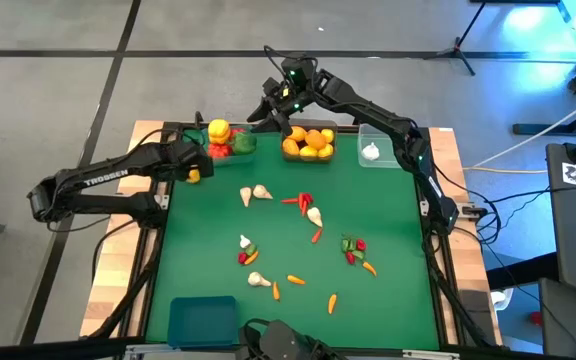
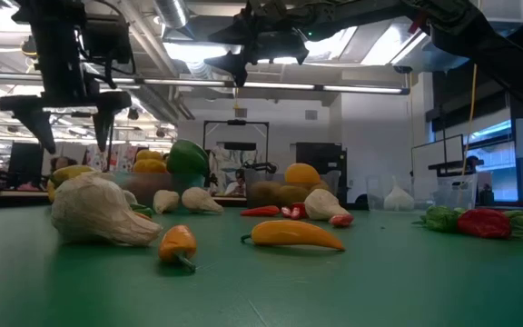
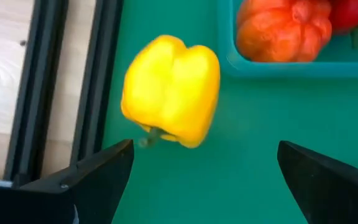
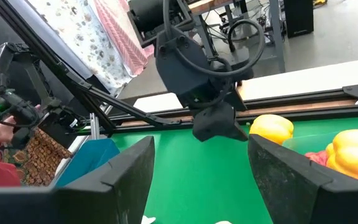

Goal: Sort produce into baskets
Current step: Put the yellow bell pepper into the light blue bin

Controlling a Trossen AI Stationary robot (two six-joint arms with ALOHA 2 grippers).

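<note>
Bench: green mat with garlic and chillies scattered well clear of both arms. The baskets line the far edge, and a blue one sits alone at the near corner.

Pepper basket: just beyond and to one side of the left end effector, already holding yellow, red and green peppers.

Left end effector: fingers spread wide, empty, hovering over a loose yellow pepper that lies on its side just ahead of the fingertips, near the bench rail.

We judge the pick is next. We would centre on the pepper body, descend straight, close across its narrow width, and avoid the stem.

Right end effector: partly open, empty, raised over the far baskets, waiting.
</note>
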